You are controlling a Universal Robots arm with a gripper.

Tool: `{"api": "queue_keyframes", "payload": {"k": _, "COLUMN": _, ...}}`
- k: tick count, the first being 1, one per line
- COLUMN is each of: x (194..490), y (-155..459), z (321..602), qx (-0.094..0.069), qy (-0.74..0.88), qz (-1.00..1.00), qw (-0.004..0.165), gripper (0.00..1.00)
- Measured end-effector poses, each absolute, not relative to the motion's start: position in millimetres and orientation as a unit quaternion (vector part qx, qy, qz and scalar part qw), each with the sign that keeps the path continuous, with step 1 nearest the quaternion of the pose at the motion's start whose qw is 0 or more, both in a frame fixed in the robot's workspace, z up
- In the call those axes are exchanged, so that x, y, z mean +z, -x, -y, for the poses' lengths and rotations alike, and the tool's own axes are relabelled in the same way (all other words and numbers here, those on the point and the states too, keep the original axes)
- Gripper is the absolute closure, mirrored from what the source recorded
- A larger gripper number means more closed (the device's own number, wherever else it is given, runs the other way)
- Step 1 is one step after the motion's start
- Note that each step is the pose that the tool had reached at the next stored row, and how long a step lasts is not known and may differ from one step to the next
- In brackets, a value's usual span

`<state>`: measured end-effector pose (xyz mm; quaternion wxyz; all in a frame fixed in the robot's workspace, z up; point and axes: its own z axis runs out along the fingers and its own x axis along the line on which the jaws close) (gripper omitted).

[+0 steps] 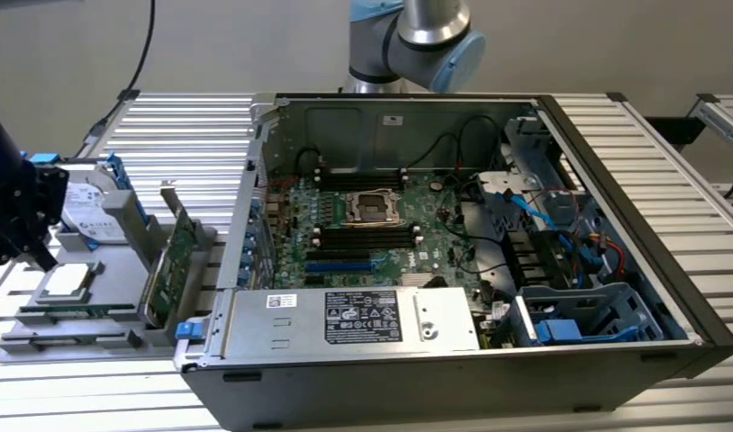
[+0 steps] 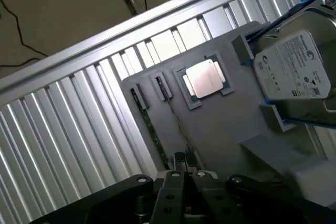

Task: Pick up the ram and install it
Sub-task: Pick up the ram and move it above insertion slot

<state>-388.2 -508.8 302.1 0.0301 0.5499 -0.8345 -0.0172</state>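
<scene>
The ram (image 2: 149,129) is a thin green stick standing on edge in a slot of the grey holder (image 2: 220,124), and it is seen edge-on. In the exterior view the ram (image 1: 67,314) lies along the holder's near side, at the far left. My gripper (image 2: 181,160) hangs well above the holder with its fingers pressed together, their tips over the end of the slots. Nothing shows between them. In the exterior view my gripper (image 1: 36,256) is a black block over the holder's left end.
A processor (image 2: 206,78) and a silver hard drive (image 2: 294,72) sit on the same holder. A taller green expansion card (image 1: 175,270) stands upright beside them. The open computer case (image 1: 258,135) sits at the centre, with black memory slots (image 1: 364,238) on its motherboard. The table is ribbed aluminium.
</scene>
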Motion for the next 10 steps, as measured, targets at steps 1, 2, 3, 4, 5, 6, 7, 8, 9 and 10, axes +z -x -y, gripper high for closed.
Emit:
{"api": "queue_keyframes", "payload": {"k": 1, "x": 301.5, "y": 388.3, "z": 508.8, "qx": -0.017, "qy": -0.557, "qz": 0.830, "qw": 0.030, "gripper": 0.89}}
{"api": "queue_keyframes", "payload": {"k": 2, "x": 300.9, "y": 388.3, "z": 508.8, "qx": -0.017, "qy": -0.566, "qz": 0.824, "qw": 0.030, "gripper": 0.89}}
{"api": "queue_keyframes", "payload": {"k": 3, "x": 300.3, "y": 388.3, "z": 508.8, "qx": -0.016, "qy": -0.573, "qz": 0.819, "qw": 0.031, "gripper": 0.89}}
{"api": "queue_keyframes", "payload": {"k": 4, "x": 299.7, "y": 388.3, "z": 508.8, "qx": -0.016, "qy": -0.580, "qz": 0.814, "qw": 0.031, "gripper": 0.89}}
{"api": "queue_keyframes", "payload": {"k": 5, "x": 299.2, "y": 388.3, "z": 508.8, "qx": -0.016, "qy": -0.588, "qz": 0.808, "qw": 0.031, "gripper": 0.89}}
{"api": "queue_keyframes", "payload": {"k": 6, "x": 298.5, "y": 388.3, "z": 508.8, "qx": -0.015, "qy": -0.595, "qz": 0.803, "qw": 0.031, "gripper": 0.89}}
{"api": "queue_keyframes", "payload": {"k": 7, "x": 298.0, "y": 388.3, "z": 508.8, "qx": -0.015, "qy": -0.602, "qz": 0.798, "qw": 0.031, "gripper": 0.89}}
{"api": "queue_keyframes", "payload": {"k": 8, "x": 297.5, "y": 388.3, "z": 508.8, "qx": -0.015, "qy": -0.609, "qz": 0.792, "qw": 0.031, "gripper": 0.89}}
{"api": "queue_keyframes", "payload": {"k": 9, "x": 297.0, "y": 388.3, "z": 508.8, "qx": -0.015, "qy": -0.616, "qz": 0.787, "qw": 0.031, "gripper": 0.89}}
{"api": "queue_keyframes", "payload": {"k": 10, "x": 296.6, "y": 388.3, "z": 508.8, "qx": -0.014, "qy": -0.623, "qz": 0.781, "qw": 0.032, "gripper": 0.89}}
